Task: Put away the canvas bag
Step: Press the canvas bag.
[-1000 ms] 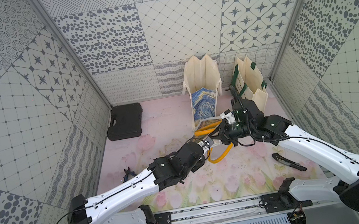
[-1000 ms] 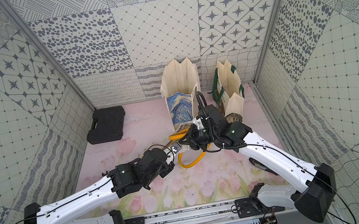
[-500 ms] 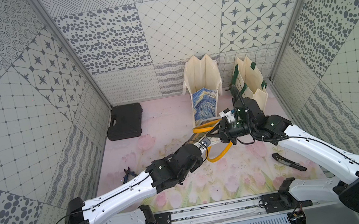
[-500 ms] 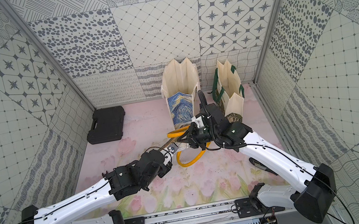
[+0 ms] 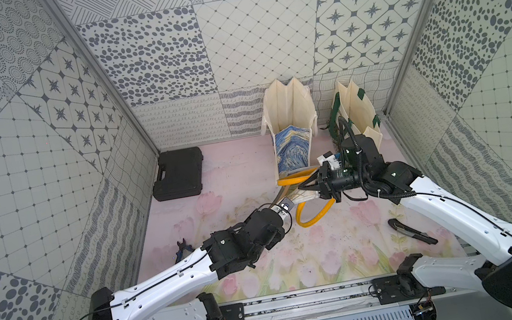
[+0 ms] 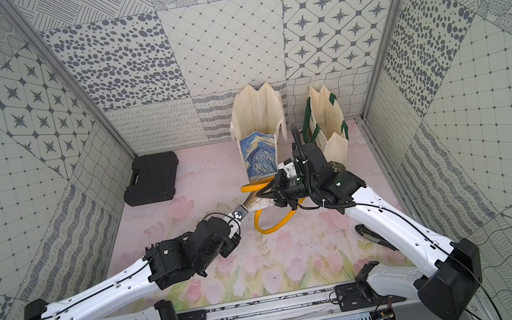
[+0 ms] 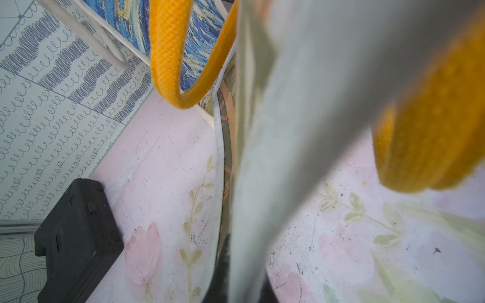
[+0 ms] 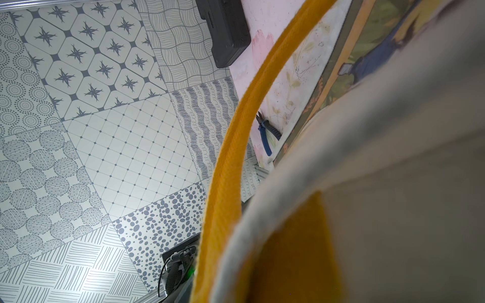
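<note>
Three walls [image 5: 261,38] of pale panels, patchworked with grey dots, stars, lattices and scribbles, enclose the desk [image 5: 235,171], whose top is painted with pink tulips, scuffed and speckled. Aluminium posts [image 5: 96,71] mark the back corners; the light is even

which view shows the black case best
Both top views: the black case lies whole, with nothing in front of it. The left wrist view shows the black case closer, but the frame edge cuts it off. The right wrist view catches only one end of it.
</note>
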Available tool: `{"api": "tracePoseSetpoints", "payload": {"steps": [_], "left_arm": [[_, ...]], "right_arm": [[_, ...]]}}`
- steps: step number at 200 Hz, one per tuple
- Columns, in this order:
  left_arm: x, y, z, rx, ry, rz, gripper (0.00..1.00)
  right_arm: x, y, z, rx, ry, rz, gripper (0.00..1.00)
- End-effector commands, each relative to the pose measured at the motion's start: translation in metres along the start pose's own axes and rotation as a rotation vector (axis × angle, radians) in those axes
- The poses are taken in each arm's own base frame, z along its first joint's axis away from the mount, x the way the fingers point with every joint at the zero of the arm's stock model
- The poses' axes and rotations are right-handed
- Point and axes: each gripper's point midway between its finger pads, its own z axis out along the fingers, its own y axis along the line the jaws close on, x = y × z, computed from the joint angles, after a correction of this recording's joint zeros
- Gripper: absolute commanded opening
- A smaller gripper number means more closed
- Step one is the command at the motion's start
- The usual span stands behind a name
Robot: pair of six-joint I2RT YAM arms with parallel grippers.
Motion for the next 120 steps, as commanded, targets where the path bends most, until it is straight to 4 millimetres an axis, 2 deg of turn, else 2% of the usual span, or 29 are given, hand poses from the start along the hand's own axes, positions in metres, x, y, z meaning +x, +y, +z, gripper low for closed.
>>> {"api": "tracePoseSetpoints", "payload": {"steps": [1, 11, 22, 30, 48, 61, 65, 76, 120], "left_arm": [[0.027, -0.001, -0.003, 0.009, 0.092, 0.013, 0.12], [0.028, -0.001, -0.002, 0.004, 0.100, 0.006, 0.39], [0.030, -0.001, -0.002, 0.001, 0.111, 0.001, 0.55], [0.031, 0.000, -0.002, -0.001, 0.118, -0.003, 0.61], [0.033, 0.000, -0.004, 0.002, 0.131, -0.011, 0.62], [0.036, -0.001, -0.005, 0.006, 0.140, -0.013, 0.51], [0.037, -0.001, -0.005, 0.007, 0.144, -0.013, 0.41], [0.038, 0.000, -0.007, 0.006, 0.151, -0.020, 0.00], [0.026, 0.015, -0.031, 0.002, 0.117, -0.089, 0.00]], "right_arm": [[-0.004, 0.042, -0.019, -0.146, -0.048, -0.092, 0.00], [-0.004, 0.044, -0.020, -0.151, -0.047, -0.093, 0.00], [-0.004, 0.044, -0.021, -0.156, -0.045, -0.092, 0.00], [-0.004, 0.045, -0.021, -0.159, -0.043, -0.090, 0.00], [-0.004, 0.045, -0.022, -0.168, -0.033, -0.082, 0.00], [-0.004, 0.045, -0.022, -0.176, -0.023, -0.074, 0.00], [-0.004, 0.045, -0.022, -0.179, -0.017, -0.071, 0.00], [-0.003, 0.043, -0.020, -0.175, -0.002, -0.061, 0.00], [0.000, 0.030, -0.019, -0.147, 0.025, -0.054, 0.00]]}}
